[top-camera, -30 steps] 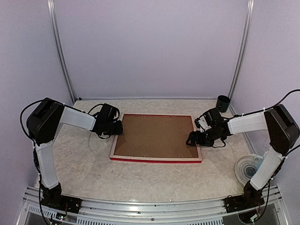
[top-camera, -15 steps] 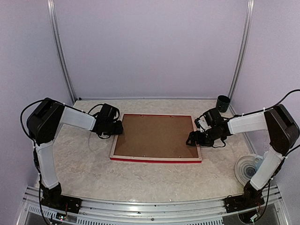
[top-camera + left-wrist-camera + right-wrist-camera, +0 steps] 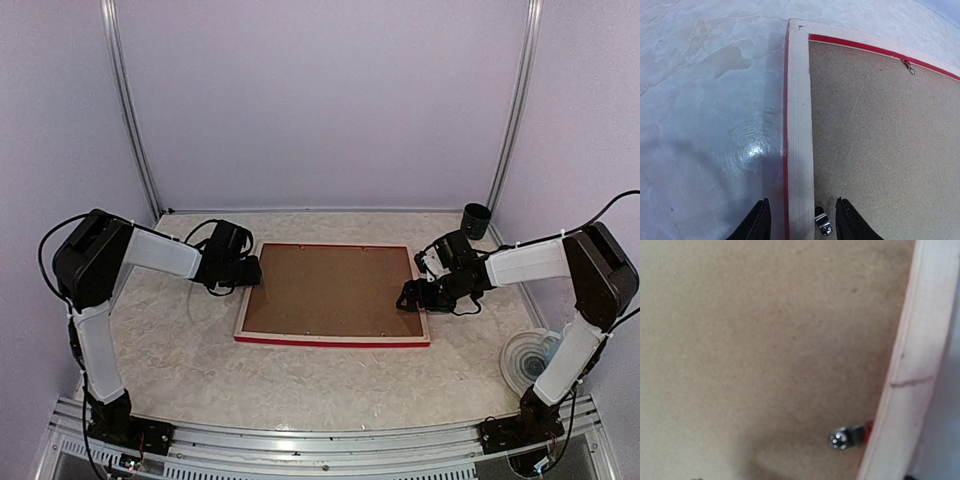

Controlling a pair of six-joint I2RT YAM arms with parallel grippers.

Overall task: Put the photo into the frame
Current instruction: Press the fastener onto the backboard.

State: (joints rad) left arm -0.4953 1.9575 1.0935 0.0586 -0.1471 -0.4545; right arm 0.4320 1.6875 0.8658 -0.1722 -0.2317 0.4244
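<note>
The frame point(image 3: 330, 341) lay flat and back side up in the middle of the table point(image 3: 300, 390), somewhat nearer the far edge than the near one. Its long axis ran left to right, roughly parallel to the far edge, with the red outer face showing along the near rail. A brown backing panel point(image 3: 330, 288) filled the opening, and small metal clips point(image 3: 822, 221) sat on it at the pale rails.

The left gripper point(image 3: 250, 272) was at the frame's left short rail, close to the far-left corner of the frame. In the left wrist view its fingers point(image 3: 756, 226) were spread, one over bare table and the other over the backing panel, with the rail between them. I could not tell whether either one touched it.

The right gripper point(image 3: 408, 297) hung over the right short rail, toward its near end. Its wrist view showed panel, rail and one clip point(image 3: 842, 438), and its fingers were wide apart.

A wide strip of bare table lay between the frame and the near edge, and a narrower one behind it. To the right stood a dark cup point(image 3: 476, 220) at the far-right corner and a clear round object point(image 3: 528, 360) by the right edge, both well apart from the frame.
</note>
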